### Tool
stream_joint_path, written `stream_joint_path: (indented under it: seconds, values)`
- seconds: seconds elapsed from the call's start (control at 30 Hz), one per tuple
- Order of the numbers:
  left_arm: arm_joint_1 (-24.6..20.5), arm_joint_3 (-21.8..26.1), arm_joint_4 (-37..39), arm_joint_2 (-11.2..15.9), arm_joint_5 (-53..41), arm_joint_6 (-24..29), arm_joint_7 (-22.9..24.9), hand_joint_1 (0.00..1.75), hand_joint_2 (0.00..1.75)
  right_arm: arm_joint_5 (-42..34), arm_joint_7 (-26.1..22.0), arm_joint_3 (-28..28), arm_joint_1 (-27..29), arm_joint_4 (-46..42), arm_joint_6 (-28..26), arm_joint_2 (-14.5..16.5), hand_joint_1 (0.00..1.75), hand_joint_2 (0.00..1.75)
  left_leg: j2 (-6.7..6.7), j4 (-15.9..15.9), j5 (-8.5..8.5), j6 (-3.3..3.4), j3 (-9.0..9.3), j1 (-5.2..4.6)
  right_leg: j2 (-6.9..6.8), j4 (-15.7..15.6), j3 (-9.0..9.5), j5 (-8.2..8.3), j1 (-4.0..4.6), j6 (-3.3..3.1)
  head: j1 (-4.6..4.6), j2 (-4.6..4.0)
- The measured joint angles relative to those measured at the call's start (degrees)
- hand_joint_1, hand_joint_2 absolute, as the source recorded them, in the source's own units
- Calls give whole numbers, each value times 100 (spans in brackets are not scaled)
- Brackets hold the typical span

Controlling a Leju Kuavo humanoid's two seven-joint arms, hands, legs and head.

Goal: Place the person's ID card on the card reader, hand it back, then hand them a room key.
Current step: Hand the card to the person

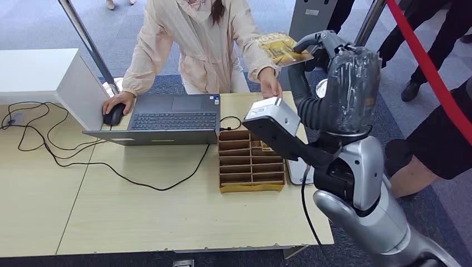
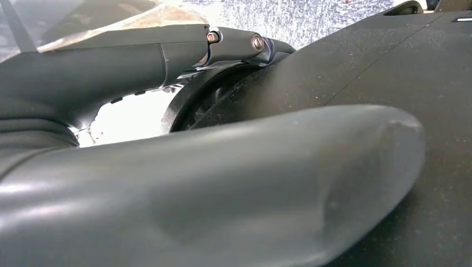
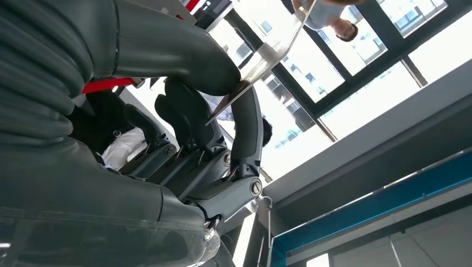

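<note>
1. Your right hand (image 1: 325, 47) is raised high over the far right corner of the table (image 1: 167, 217). It pinches the room key (image 1: 281, 49), a gold patterned card, between the thumb and a finger. The card sticks out toward the person (image 1: 200, 44).
2. In the right wrist view you see the same card (image 3: 261, 55) edge-on, clamped between the thumb and a dark finger (image 3: 247, 128).
3. The person stands behind the table. The person's hand (image 1: 271, 86) rests on the table edge just below the card, not touching it. The other hand lies on a mouse (image 1: 114, 115).
4. An open laptop (image 1: 167, 119) stands between the person and you.
5. A brown card box (image 1: 250, 167) with many slots sits on the table beside the laptop. Your right wrist camera crosses above its far right corner and hides what lies there.
6. Black cables (image 1: 50, 144) run over the left part of the table.
7. A red rope barrier (image 1: 428, 67) goes across at the right; legs of other people stand behind it.
8. Your left hand (image 2: 222, 183) shows very close in its wrist view, against a dark surface. You cannot tell how its fingers are set.
</note>
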Motion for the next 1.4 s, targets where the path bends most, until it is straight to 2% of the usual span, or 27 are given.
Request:
stream_joint_path:
  seconds: [0.37,0.73,0.9,1.03,1.4]
  values:
    - [-12,-23,0,-1,-39,-56,-15,0,0,-515,-178,-26,-494,661,-468,267,169,175,0,0,1,-1,0,0,0,2,1,0,0,0,0,0]
    - [-27,-59,0,1,-179,-126,-56,0,0,-1024,-390,41,-993,1738,-611,623,175,175,-1,0,1,-1,-1,0,-1,3,1,0,0,0,-1,0]
    - [-28,-62,0,1,-200,-139,-64,0,0,-1085,-424,60,-1061,1949,-635,682,175,175,-1,0,1,-1,-1,0,-1,3,1,0,0,0,-1,0]
    - [-34,-90,0,0,-252,-168,-76,0,0,-1391,-567,120,-1219,2796,-777,893,174,175,-2,0,1,-1,-2,0,-1,4,1,0,0,0,-1,0]
    - [-48,-159,2,1,-252,-185,-77,0,0,-1768,-928,212,-1226,4317,-1185,1237,175,175,-2,0,1,-1,-2,0,-1,4,0,0,0,0,-1,0]
